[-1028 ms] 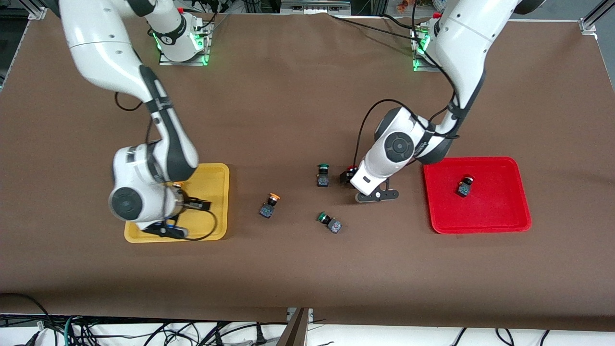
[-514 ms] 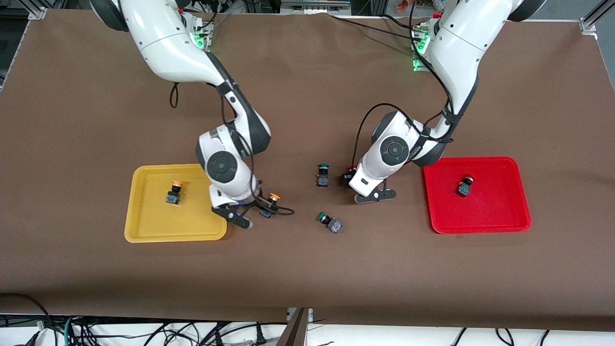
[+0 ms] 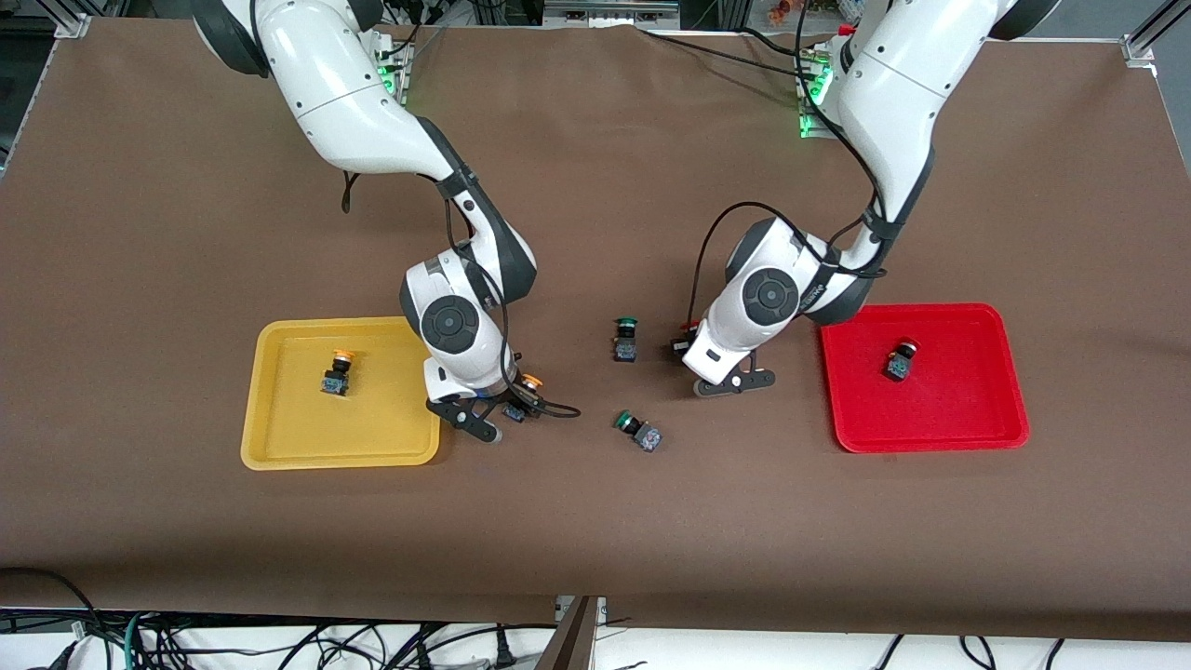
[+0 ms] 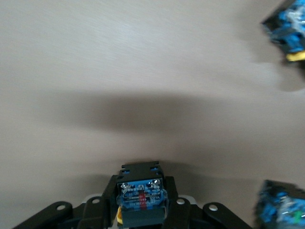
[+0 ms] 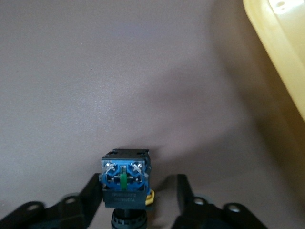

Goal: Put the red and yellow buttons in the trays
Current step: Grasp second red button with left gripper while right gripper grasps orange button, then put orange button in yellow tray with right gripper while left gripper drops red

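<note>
Two arms, two pickups, front view as the clock face w/ 12 toward the bases. Right claw sits low on the desk just off the yellow tray's 3 o'clock edge, fingers spread around the loose yellow button. In the right wrist view one finger touches the body and the other stands off, so no pinch yet. Button's long axis runs approx 1 to 7 o'clock, cap at the 1 end. Once gripped, its tray lies at 9 o'clock, close by.

Left claw looks pressed onto the second red button, fingers snug on both sides of the body in the left wrist view. The red tray lies at 3 o'clock, near.

One yellow button and one red button already sit in matching trays. Two green buttons lie btwn the claws.
</note>
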